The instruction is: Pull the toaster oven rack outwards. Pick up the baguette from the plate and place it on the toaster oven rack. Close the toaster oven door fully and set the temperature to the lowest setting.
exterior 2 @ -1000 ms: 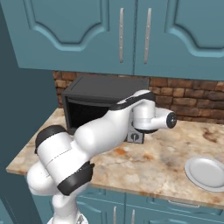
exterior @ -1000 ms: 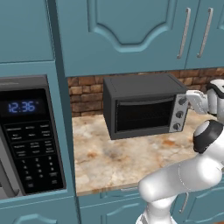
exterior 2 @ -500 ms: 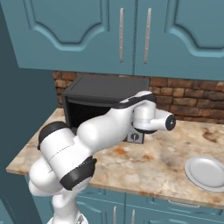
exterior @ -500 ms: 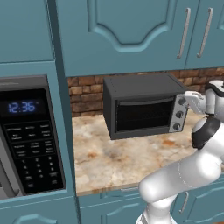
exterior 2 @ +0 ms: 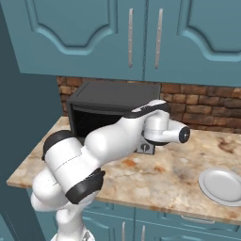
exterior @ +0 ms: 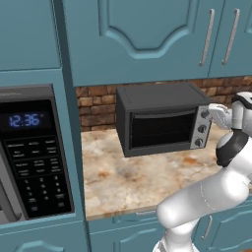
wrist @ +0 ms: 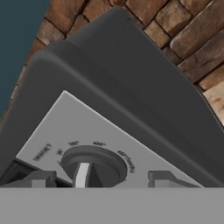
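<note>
The dark grey toaster oven (exterior: 157, 123) stands on the counter against the brick wall, and its door (exterior: 160, 130) is closed flat against the front. My gripper (exterior: 210, 114) is at the silver side panel, level with the top knob (exterior: 204, 115). In the hand view that knob (wrist: 93, 164) sits between my fingertips (wrist: 39, 178), with a gap on each side, so the gripper (wrist: 103, 179) is open around it. The closed door hides the toaster oven rack. The baguette is out of view. The white plate (exterior 2: 223, 186) on the right lies bare.
A black keypad microwave (exterior: 32, 152) with blue clock digits is built into the cabinet at left. Teal wall cabinets (exterior 2: 141, 37) hang over the oven. The marble counter (exterior: 123, 177) stretches in front of the oven, its front edge near the base.
The hand has stayed at the oven's knob panel. The forearm and elbow have shifted a little.
</note>
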Robot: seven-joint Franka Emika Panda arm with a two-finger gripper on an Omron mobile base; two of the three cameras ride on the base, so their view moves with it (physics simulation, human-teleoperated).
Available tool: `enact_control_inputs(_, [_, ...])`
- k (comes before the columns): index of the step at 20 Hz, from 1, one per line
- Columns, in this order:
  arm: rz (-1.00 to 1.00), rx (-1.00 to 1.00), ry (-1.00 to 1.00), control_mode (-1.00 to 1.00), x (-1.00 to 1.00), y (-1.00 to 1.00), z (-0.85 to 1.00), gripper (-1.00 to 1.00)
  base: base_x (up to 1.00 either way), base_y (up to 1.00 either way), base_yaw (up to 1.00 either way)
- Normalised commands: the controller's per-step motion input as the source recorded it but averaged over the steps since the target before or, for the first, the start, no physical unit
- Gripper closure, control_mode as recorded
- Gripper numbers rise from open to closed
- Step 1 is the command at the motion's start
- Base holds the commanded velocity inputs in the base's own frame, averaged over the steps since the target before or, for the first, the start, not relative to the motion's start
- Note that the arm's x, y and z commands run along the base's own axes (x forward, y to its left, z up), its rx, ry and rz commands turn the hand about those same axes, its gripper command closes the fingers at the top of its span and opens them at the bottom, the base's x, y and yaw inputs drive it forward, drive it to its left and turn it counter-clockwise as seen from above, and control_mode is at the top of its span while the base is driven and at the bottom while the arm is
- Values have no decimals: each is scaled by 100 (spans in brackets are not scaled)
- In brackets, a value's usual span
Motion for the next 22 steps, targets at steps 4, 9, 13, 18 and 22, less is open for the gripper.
enact_control_inputs(4, [0, -1, -1, -100, 15, 0, 0, 100, 0, 0, 0])
enact_control_inputs(9, [0, -3, 0, -100, 12, 0, 0, 100, 0, 0, 0])
enact_control_inputs(13, [0, -10, 0, -100, 10, 0, 1, 100, 0, 0, 0])
enact_control_inputs(18, [0, -10, 0, -100, 5, 0, 11, 100, 0, 0, 0])
enact_control_inputs(22, [0, -11, 0, -100, 6, 0, 14, 100, 0, 0, 0])
